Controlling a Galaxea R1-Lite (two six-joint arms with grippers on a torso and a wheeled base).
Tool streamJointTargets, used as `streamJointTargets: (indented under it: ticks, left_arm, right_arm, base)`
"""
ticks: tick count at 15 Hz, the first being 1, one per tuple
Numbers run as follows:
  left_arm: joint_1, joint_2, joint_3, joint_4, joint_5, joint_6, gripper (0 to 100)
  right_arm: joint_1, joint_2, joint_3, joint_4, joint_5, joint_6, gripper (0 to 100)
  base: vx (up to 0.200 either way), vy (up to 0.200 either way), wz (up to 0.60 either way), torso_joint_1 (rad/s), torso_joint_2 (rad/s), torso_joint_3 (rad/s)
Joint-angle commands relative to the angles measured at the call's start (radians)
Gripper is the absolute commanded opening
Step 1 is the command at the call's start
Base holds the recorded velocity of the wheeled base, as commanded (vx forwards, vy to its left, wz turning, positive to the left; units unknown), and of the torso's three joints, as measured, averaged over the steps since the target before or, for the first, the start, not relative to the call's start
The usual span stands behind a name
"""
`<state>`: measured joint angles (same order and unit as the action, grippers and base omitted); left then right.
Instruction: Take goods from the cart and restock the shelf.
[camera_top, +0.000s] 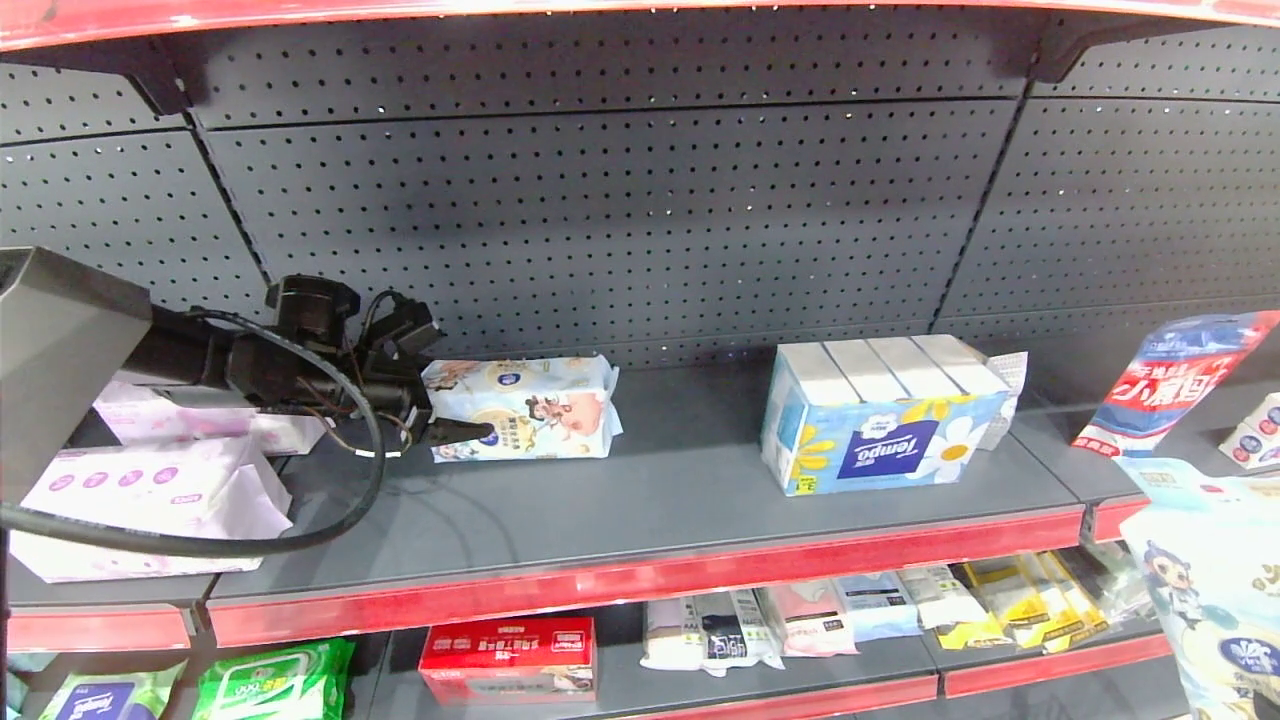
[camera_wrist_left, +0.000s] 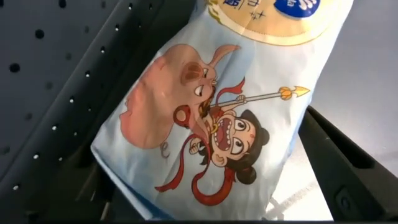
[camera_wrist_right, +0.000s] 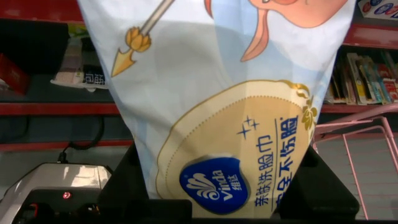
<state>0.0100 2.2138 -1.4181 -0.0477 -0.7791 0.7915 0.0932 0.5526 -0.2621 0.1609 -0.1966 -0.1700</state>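
A cartoon-printed tissue pack (camera_top: 520, 405) lies flat on the grey middle shelf (camera_top: 650, 500), left of centre. My left gripper (camera_top: 450, 432) comes in from the left and is open at the pack's left end. In the left wrist view the same pack (camera_wrist_left: 205, 124) sits between the dark fingers (camera_wrist_left: 348, 162). A second pack of the same kind (camera_top: 1210, 590) hangs at the right edge below shelf height. My right gripper (camera_wrist_right: 217, 193) is shut on this pack (camera_wrist_right: 224, 93), with a finger (camera_wrist_right: 127, 186) on each side.
A boxed tissue multipack (camera_top: 880, 415) stands on the shelf right of centre. Pink-and-white packs (camera_top: 150, 500) lie at the far left and a red-blue bag (camera_top: 1170, 380) leans at the far right. The lower shelf (camera_top: 700, 690) holds several goods. The pink cart frame (camera_wrist_right: 364, 134) is behind the right gripper.
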Motion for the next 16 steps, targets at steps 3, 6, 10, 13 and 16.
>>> streamJointTargets:
  ticks: [3, 6, 10, 13, 16]
  left_arm:
    - [0.002, 0.012, -0.013, 0.0, 0.0, 0.0, 100]
    - [0.004, 0.012, -0.012, 0.0, 0.001, -0.001, 0]
    - [0.004, 0.012, -0.009, 0.002, 0.0, 0.0, 0]
    - [0.004, 0.009, 0.005, 0.002, -0.025, 0.002, 0]
    - [0.007, -0.011, 0.01, 0.003, -0.035, -0.005, 0]
  right_arm:
    - [0.0, -0.002, -0.002, -0.001, 0.0, 0.0, 0]
    - [0.0, -0.002, 0.0, -0.001, 0.0, 0.0, 0]
    - [0.0, -0.002, 0.0, 0.0, 0.0, 0.0, 0]
    - [0.0, 0.001, 0.0, 0.0, 0.0, 0.0, 0]
    - [0.0, 0.003, -0.002, -0.001, 0.002, 0.0, 0]
  base:
    - [0.0, 0.0, 0.0, 0.0, 0.0, 0.0]
    - [0.0, 0.0, 0.0, 0.0, 0.0, 0.0]
    - [0.0, 0.0, 0.0, 0.0, 0.0, 0.0]
    - [0.0, 0.0, 0.0, 0.0, 0.0, 0.0]
    - [0.0, 0.0, 0.0, 0.0, 0.0, 0.0]
